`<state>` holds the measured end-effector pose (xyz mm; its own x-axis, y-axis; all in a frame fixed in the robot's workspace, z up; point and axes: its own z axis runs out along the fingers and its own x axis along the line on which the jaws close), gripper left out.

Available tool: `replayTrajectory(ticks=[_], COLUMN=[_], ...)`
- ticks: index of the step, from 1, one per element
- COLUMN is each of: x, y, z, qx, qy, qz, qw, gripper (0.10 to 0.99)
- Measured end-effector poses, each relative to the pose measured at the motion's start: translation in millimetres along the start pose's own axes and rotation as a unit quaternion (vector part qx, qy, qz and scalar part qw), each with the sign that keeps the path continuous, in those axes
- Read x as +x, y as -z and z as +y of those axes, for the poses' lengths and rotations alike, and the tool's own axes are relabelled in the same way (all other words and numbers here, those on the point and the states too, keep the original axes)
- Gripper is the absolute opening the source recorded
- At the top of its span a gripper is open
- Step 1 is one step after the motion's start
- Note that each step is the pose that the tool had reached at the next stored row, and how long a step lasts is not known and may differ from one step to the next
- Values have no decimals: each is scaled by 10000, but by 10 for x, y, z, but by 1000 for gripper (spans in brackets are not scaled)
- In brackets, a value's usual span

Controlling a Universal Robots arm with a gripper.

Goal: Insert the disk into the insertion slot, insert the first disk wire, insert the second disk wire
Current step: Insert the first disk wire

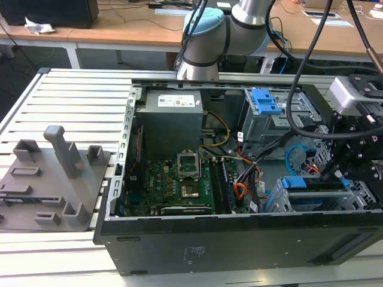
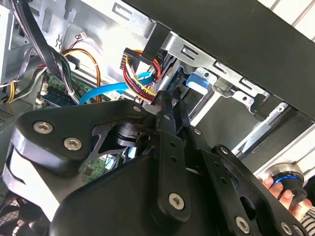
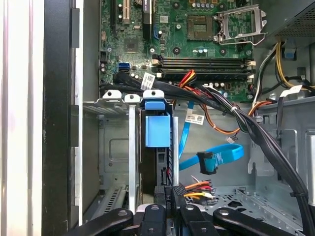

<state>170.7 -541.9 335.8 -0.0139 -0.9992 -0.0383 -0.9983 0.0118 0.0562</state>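
Note:
The disk (image 3: 157, 130), edged by its bright blue frame, stands seated between the grey rails of the insertion slot (image 3: 132, 147). In the exterior view the disk (image 1: 302, 182) sits low in the slot (image 1: 359, 194), at the case's corner on the exterior view's right. My gripper (image 3: 166, 194) hangs right at the disk's rear end, its fingers (image 2: 165, 105) drawn together on the black plug of a disk wire (image 3: 197, 186) with red, yellow and orange strands. A blue flat disk wire (image 3: 209, 162) lies loose beside the slot, its plug free. The gripper (image 1: 335, 173) hovers over that corner.
The open case (image 1: 239, 239) holds a green motherboard (image 1: 173, 185), a taller grey cage with a blue latch (image 1: 266, 101) and thick black cable bundles (image 3: 236, 115) crossing near the slot. A person's hand (image 2: 283, 191) shows outside the case wall. A grey fixture (image 1: 54, 179) lies on the exterior view's left.

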Motion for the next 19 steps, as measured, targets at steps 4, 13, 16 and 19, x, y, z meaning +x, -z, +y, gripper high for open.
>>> replayTrajectory(ticks=[4, 13, 16, 19], x=[0, -2, 1, 5], y=[-10, 66, 69, 53], z=[-3, 2, 1, 1], qx=[0, -1, 0, -1], qy=[0, -1, 0, 2], qz=[0, -1, -7, -47], qw=[10000, 10000, 10000, 10000], gripper=[176, 176, 176, 176])
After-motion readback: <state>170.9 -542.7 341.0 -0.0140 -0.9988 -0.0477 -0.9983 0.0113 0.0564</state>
